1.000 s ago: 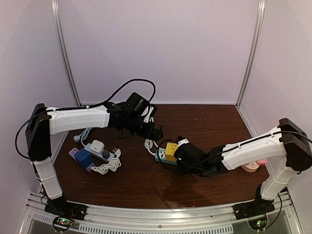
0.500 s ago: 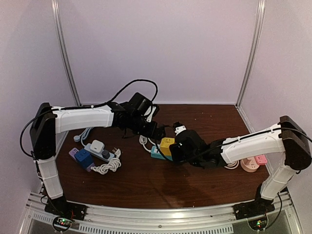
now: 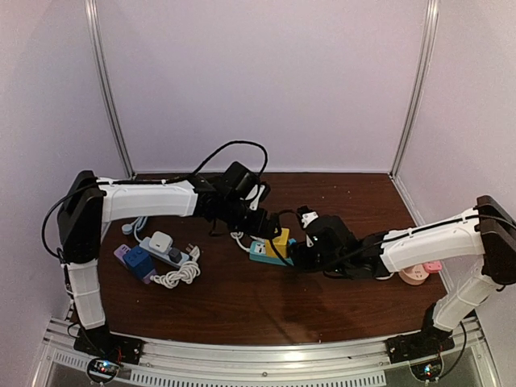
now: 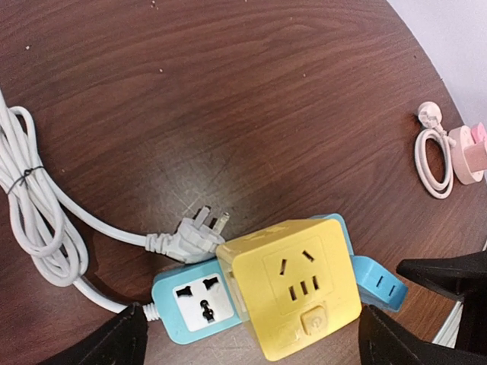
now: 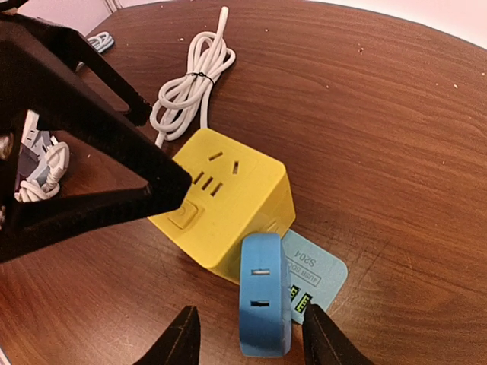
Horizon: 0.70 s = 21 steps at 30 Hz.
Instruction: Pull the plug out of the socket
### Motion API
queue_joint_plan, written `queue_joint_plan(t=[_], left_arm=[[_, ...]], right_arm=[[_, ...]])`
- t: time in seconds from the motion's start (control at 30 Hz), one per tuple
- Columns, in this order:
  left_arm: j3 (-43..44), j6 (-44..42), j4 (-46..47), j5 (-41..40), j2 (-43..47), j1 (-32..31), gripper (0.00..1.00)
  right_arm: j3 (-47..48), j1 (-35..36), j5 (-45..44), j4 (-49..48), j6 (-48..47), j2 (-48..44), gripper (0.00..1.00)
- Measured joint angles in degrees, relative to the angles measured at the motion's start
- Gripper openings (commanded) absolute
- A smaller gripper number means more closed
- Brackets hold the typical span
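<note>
A teal power strip lies on the brown table with a yellow cube socket plugged into it and a blue plug at its right end. My left gripper is open, just above them, one finger on each side of the strip and cube. My right gripper is open, with the blue plug between its fingers and a gap on each side. In the top view both grippers meet at the yellow cube, the left gripper from the back left and the right gripper from the right.
A loose white plug and its coiled cord lie just behind the strip. A white strip with adapters and a blue cube lie at the left. A pink socket with a white cord lies at the right.
My left gripper has moved right and down over the strip and cube. My right gripper has moved up and slightly back.
</note>
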<state>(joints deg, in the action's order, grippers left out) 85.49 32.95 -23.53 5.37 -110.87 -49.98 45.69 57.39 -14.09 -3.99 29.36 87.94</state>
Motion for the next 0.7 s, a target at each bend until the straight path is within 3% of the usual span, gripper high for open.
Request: queue_joint_plan(t=[0.7], left_arm=[[-0.85,3.61,2.93,-0.68,-2.34,-0.96,0.98]], right_arm=[[-2.84,0.07,-1.55,-5.03,-1.16,3.76,0.32]])
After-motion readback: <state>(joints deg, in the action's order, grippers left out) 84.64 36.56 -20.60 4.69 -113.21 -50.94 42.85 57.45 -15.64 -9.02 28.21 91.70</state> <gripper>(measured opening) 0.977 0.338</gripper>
